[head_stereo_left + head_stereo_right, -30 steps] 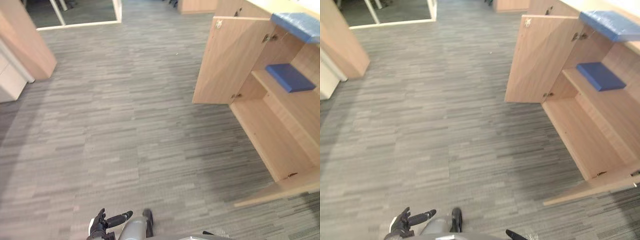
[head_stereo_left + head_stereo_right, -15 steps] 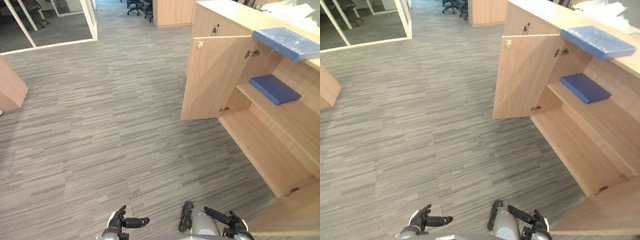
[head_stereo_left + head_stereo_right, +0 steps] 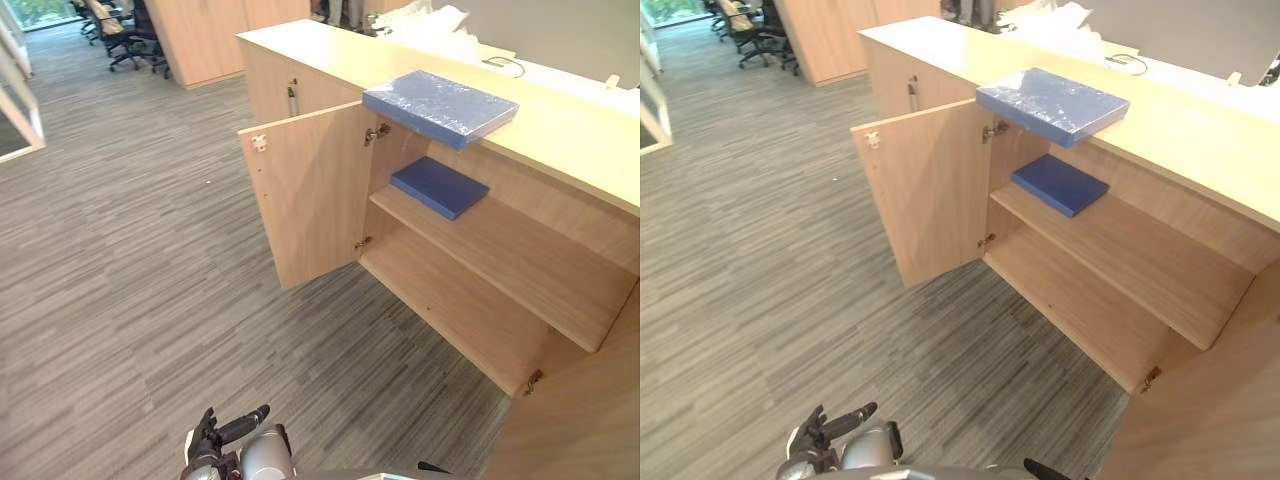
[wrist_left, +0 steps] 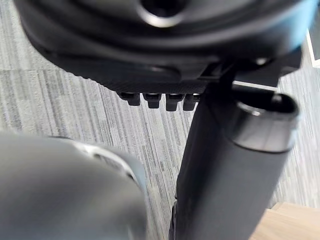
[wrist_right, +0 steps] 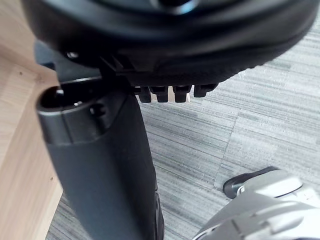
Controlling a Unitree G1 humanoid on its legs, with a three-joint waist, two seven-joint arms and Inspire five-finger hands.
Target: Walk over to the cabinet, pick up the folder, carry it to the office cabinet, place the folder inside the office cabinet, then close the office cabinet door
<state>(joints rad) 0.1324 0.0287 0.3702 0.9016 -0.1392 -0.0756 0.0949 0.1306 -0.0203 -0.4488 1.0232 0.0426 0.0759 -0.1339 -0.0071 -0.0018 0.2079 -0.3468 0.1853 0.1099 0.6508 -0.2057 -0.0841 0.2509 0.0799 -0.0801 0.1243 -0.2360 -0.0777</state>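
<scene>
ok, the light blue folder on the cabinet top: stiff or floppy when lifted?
Probably stiff: the folder overhangs the cabinet top without sagging. Its glossy surface may be slippery. Flat, so it won't roll, but pushed outward it could tip off.

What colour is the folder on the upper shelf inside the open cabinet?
The folder is dark blue, clearest in the left eye view.

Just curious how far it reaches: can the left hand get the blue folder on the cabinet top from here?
Probably not yet. The left hand hangs low, with bare carpet and the open door between it and that folder; stepping closer looks needed.
</scene>
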